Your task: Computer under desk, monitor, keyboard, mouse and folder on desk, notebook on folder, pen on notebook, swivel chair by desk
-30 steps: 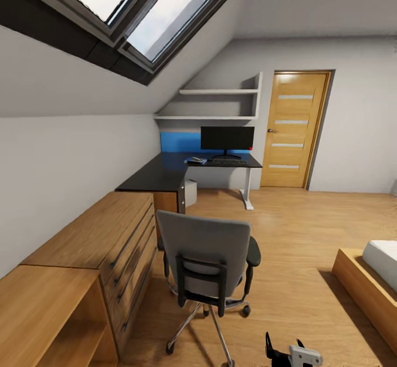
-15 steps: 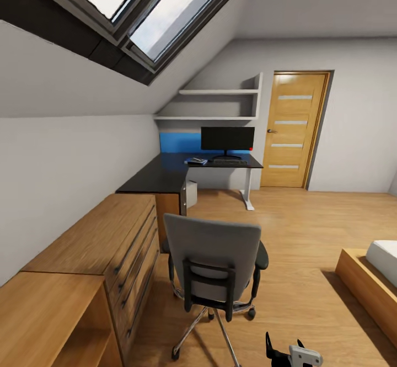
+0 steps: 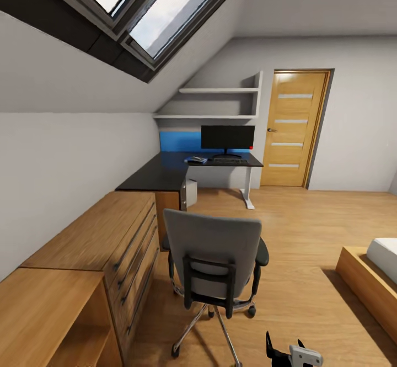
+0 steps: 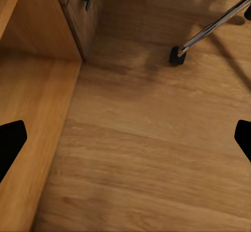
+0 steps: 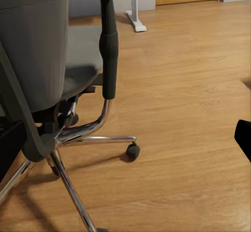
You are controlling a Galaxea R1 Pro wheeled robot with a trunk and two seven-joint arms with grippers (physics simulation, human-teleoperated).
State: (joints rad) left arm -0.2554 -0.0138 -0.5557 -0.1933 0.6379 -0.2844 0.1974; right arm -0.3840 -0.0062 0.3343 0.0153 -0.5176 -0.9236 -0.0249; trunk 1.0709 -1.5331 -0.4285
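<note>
- swivel chair (image 3: pixel 212 259): mid-floor, back turned to the camera, beside the light wooden drawer unit (image 3: pixel 105 248) and well apart from the desk; seat looks bare, so its move to the desk appears to be what remains.
- desk tabletop (image 3: pixel 165 173): black l-shape in the far corner on a white leg.
- monitor (image 3: pixel 227 138): upright on the tabletop, before the blue wall panel (image 3: pixel 179 141).
- keyboard (image 3: pixel 229 161): flat just in front of the monitor's base.
- folder (image 3: pixel 196 160): blue, beside the keyboard, something small and dark on it; notebook, pen and mouse too small to tell.
- computer (image 3: pixel 191 192): pale box under the tabletop.
- left gripper (image 4: pixel 125 137): fingers (image 4: pixel 10 140) spread wide over bare floor, holding nothing.
- right gripper (image 3: pixel 290 354): low by the chair's base; its spread cannot be told.
</note>
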